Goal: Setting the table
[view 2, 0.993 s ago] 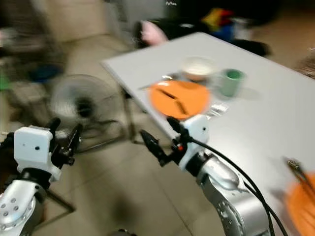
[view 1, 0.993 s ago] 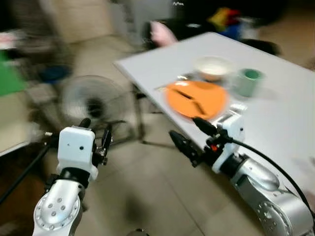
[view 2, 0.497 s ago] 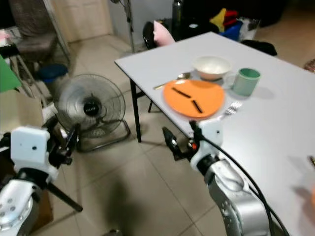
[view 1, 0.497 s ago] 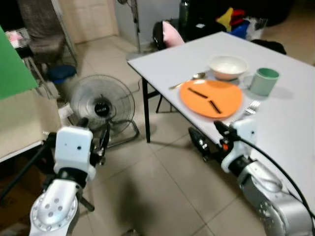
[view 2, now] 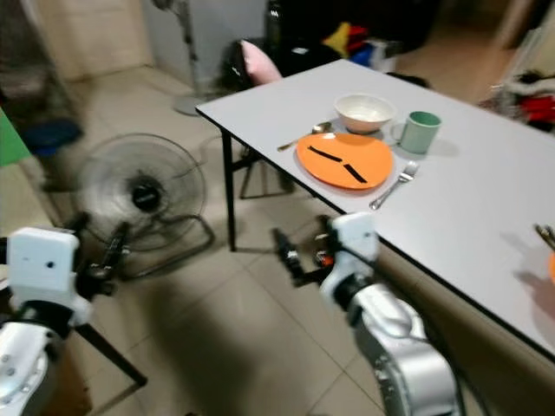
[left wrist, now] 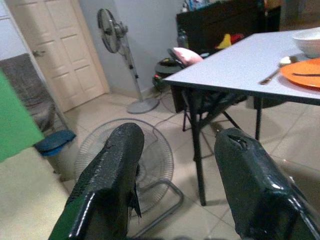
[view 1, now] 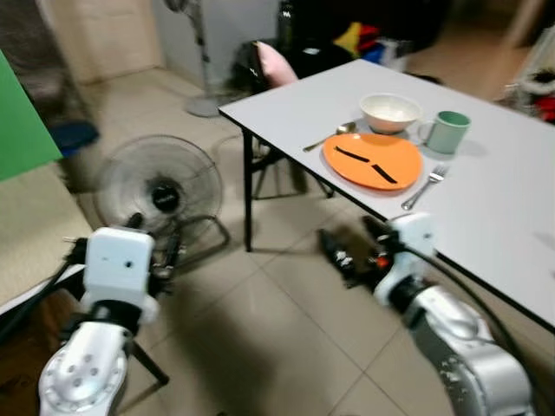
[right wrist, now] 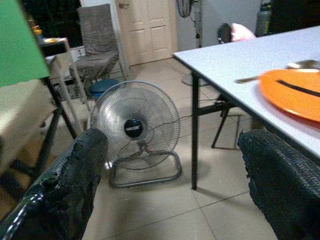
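On the white table point(view 1: 503, 195) lies an orange plate point(view 1: 373, 160) with two dark sticks across it. Behind it stand a white bowl point(view 1: 390, 111) and a green mug point(view 1: 447, 132). A fork point(view 1: 422, 186) lies to the plate's right, a spoon point(view 1: 328, 139) to its left. My right gripper point(view 1: 354, 247) hangs open and holds nothing, in front of the table's near edge and short of the plate. My left gripper point(view 1: 156, 247) is open over the floor at the lower left, pointing toward the floor fan. The right wrist view has the plate point(right wrist: 292, 92) beyond the fingers point(right wrist: 75, 175).
A round floor fan point(view 1: 156, 186) stands on the tiled floor left of the table. A standing fan point(view 1: 195, 52) and a chair with a pink cushion point(view 1: 273, 61) are at the back. A green board point(view 1: 22, 121) is at the left.
The camera has swung and pulled back, so the table now sits farther off at the right. The right gripper now shows lower, in front of the table's edge. Both grippers stay open.
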{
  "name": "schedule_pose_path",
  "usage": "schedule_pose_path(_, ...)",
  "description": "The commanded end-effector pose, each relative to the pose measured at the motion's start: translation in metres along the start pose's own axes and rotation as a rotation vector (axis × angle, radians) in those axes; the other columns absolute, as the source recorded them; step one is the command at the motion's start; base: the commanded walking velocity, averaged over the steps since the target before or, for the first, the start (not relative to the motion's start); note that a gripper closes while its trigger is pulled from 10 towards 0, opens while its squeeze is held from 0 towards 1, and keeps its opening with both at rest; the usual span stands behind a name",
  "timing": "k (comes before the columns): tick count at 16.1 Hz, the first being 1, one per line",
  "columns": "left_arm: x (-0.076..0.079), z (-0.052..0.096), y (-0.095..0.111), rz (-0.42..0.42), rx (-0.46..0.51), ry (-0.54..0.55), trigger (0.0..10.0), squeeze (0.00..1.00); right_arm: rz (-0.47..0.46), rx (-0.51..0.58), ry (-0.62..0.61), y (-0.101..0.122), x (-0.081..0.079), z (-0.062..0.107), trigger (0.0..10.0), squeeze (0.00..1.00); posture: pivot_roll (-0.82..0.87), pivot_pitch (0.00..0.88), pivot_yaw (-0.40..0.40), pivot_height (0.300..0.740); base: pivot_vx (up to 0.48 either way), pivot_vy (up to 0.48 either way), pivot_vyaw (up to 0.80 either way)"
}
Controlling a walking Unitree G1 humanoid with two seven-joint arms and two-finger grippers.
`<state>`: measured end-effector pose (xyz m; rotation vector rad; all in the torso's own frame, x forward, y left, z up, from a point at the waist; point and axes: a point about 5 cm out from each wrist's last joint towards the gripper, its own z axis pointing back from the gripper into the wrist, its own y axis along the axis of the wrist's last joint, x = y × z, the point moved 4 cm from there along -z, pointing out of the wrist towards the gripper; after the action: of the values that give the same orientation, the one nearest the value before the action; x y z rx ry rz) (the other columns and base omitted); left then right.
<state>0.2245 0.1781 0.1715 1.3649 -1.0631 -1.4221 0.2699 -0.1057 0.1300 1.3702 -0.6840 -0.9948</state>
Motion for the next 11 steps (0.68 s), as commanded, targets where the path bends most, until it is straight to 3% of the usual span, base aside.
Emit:
schedule_pose_path(1, 0.001, 0.000, 0.001, 0.003, 0.001, 0.000, 10.0, 0.00, 0.025, 0.012, -0.029, 0.004, 0.008, 0.001, 10.0, 0.00, -0.03, 0.000, 0.020, 0.740, 0.000, 0.416, 0.00)
schedule_pose_path(5, -0.002, 0.000, 0.000, -0.001, -0.004, 0.010, 10.0, 0.00, 0.006, 0.018, -0.091, 0.004, 0.020, 0.000, 10.0, 0.00, -0.02, 0.000, 0.017, 0.740, 0.000, 0.420, 0.00)
schedule_pose_path(11, -0.006, -0.001, -0.001, -0.010, -0.003, 0.013, 10.0, 0.00, 0.007, 0.019, -0.092, 0.003, 0.018, -0.002, 10.0, 0.00, -0.02, 0.000, 0.016, 0.740, 0.000, 0.419, 0.00)
